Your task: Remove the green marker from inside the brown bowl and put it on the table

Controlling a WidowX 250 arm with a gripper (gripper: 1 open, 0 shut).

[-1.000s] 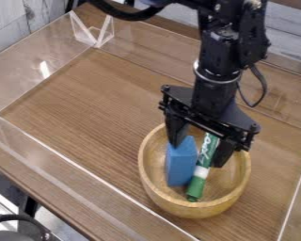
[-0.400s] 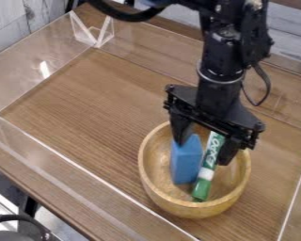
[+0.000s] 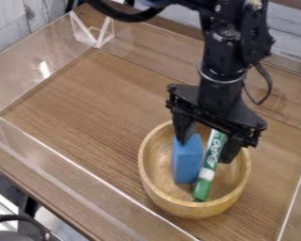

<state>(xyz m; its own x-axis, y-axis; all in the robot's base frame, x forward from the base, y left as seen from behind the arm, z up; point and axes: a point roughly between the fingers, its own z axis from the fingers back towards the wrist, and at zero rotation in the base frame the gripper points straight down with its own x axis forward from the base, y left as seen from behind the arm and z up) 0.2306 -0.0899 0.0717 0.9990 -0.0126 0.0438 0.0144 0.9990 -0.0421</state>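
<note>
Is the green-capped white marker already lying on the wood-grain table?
No, the green-capped white marker lies inside the round wooden bowl, beside a blue block.

The setting is a robotics laboratory test cell, not a domestic or retail space. The counter (image 3: 90,94) is a wood-grain surface enclosed by clear acrylic walls (image 3: 46,52) along its edges, left of and behind the claw (image 3: 213,135). A black robot arm (image 3: 231,47) with exposed cables (image 3: 116,8) rises directly above the claw. The items below the claw are simple test props: a wooden bowl (image 3: 160,184) containing a blue block (image 3: 186,160) and a marker (image 3: 207,169). A clear bracket (image 3: 93,34) stands at the far wall, well apart from the claw.
</note>
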